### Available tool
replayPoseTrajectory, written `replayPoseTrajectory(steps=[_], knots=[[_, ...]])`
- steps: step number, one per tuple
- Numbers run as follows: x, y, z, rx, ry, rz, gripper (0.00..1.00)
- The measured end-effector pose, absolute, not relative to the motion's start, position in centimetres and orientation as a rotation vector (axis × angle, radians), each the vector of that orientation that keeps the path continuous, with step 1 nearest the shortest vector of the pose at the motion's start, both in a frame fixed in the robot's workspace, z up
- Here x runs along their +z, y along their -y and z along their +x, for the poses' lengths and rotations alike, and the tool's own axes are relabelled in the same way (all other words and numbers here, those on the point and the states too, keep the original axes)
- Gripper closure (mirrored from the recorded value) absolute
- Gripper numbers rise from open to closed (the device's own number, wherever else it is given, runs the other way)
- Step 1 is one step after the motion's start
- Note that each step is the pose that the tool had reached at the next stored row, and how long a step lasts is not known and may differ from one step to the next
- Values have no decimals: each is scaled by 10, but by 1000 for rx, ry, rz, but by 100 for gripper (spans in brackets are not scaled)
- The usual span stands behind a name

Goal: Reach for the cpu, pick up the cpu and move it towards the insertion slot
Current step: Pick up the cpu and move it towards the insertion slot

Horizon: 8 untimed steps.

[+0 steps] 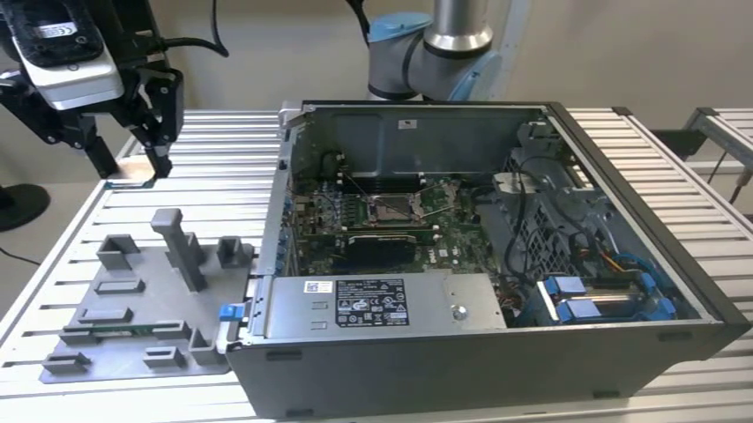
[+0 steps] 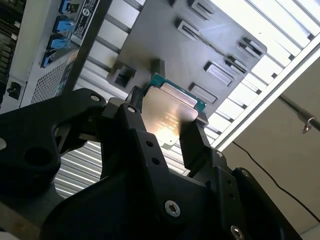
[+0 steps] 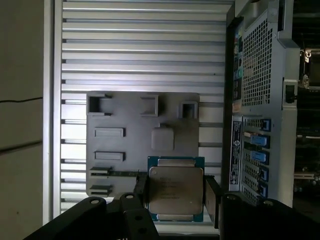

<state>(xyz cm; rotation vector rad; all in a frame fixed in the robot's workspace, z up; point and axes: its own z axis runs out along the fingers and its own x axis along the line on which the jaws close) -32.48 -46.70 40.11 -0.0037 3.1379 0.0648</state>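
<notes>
The cpu (image 1: 130, 167) is a small flat square chip, held above the slatted table's far corner on the exterior view's left. My gripper (image 1: 133, 173) is shut on it, one black finger on each side edge. In both wrist views the cpu (image 2: 167, 117) (image 3: 175, 190) shows its silvery face and green rim, clamped between the fingers (image 2: 195, 142) (image 3: 140, 192). It hangs over the grey fixture plate (image 3: 142, 112), apart from it. The insertion slot (image 1: 392, 208), a shiny silver frame with a dark centre, lies on the green board inside the open computer case, well to the exterior view's right of the gripper.
The open computer case (image 1: 471, 361) has tall walls around the board, with a labelled power supply (image 1: 370, 304) at its near side and cables and blue drive bays (image 1: 588, 295) on the exterior view's right. Grey fixture blocks (image 1: 182, 247) stand on the plate. The arm's base (image 1: 436, 44) rises behind the case.
</notes>
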Motion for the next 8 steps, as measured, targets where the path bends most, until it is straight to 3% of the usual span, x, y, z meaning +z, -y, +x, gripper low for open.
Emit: replayPoseTrajectory(steps=[8], knots=[[401, 467, -323, 65, -3138, -4, 100]])
